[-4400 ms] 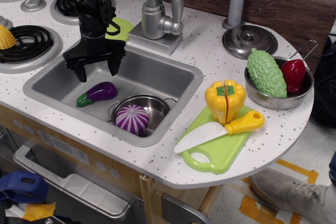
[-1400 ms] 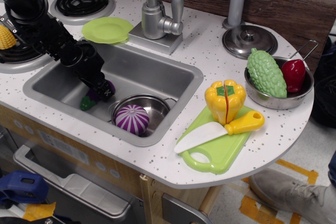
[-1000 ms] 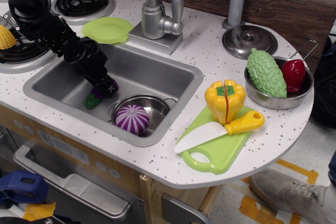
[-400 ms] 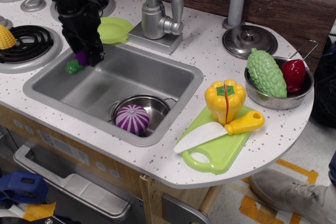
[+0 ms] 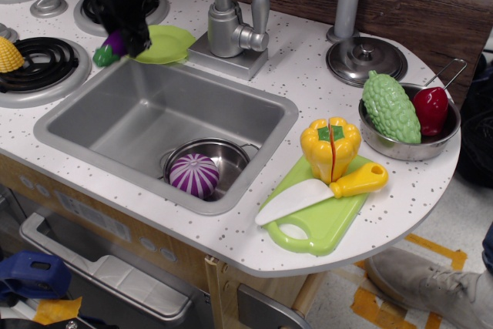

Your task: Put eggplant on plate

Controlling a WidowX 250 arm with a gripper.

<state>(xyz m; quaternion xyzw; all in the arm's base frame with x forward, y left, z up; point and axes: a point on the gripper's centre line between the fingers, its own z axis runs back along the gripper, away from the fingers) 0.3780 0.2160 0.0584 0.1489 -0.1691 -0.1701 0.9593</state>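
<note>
My gripper (image 5: 127,40) is shut on the eggplant (image 5: 110,48), a small dark-purple toy with a green stem end that sticks out to the left. It hangs in the air above the back left corner of the sink (image 5: 254,148). The lime-green round plate (image 5: 166,42) lies on the counter just right of the gripper, behind the sink and left of the faucet; the arm covers its left edge.
A metal bowl with a purple-and-white striped ball (image 5: 193,174) sits in the sink. The faucet (image 5: 229,25) stands behind the sink. Stove burners (image 5: 38,59) and a corn (image 5: 9,53) are at the left. A cutting board with knife and yellow pepper (image 5: 330,148) is at the right.
The gripper closed on the eggplant at the sink bottom, lifted it out and carried it up and back, towards the plate.
</note>
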